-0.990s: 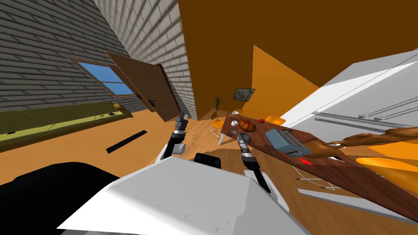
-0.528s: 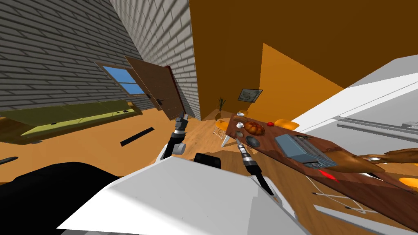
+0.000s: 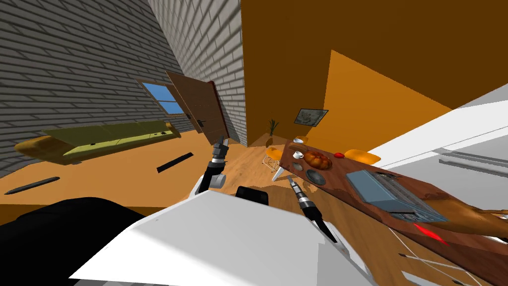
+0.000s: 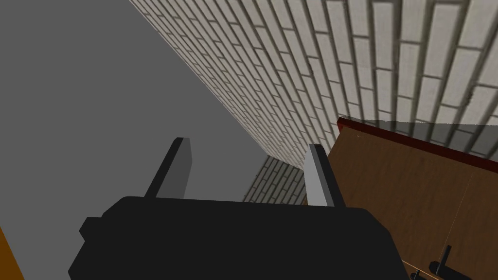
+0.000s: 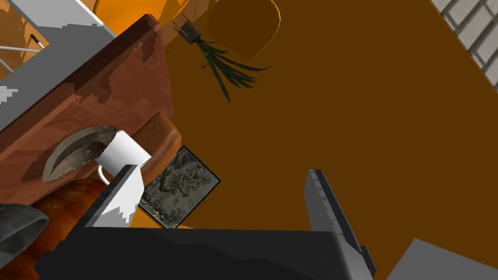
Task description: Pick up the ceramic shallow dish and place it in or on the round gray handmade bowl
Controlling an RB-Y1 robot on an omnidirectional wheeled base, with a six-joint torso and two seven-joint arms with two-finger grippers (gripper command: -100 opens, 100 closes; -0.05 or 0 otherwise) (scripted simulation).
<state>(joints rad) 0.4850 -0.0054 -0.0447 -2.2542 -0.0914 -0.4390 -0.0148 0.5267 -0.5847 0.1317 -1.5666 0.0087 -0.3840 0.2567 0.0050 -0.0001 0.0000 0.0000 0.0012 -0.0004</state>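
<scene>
A long brown table [image 3: 347, 196] runs to my right. On it lie a round dark grey bowl [image 3: 315, 176], a small light grey dish [image 3: 296, 166] and a small pale bowl [image 3: 298, 140] at the far end. My right gripper [image 3: 289, 178] hangs open just off the table's edge, left of the dark bowl, holding nothing. In its wrist view the right gripper [image 5: 221, 170] points past a shallow grey dish [image 5: 73, 150] half behind a white mug [image 5: 121, 153], with the dark bowl's rim [image 5: 19, 226] close by. My left gripper [image 3: 222, 143] is raised and open [image 4: 247, 142], empty.
An orange pumpkin [image 3: 317, 160], a white mug [image 3: 298, 154], a red object [image 3: 339, 155] and a blue-grey machine [image 3: 392, 193] share the table. Orange chairs [image 3: 364, 156] stand around it. An open brown door [image 3: 201, 111] and an olive bench [image 3: 99, 141] are to the left.
The whole head view has slid rightward as I turn. The table and its objects now sit further right of my right gripper, and the dark bowl has come out from behind it.
</scene>
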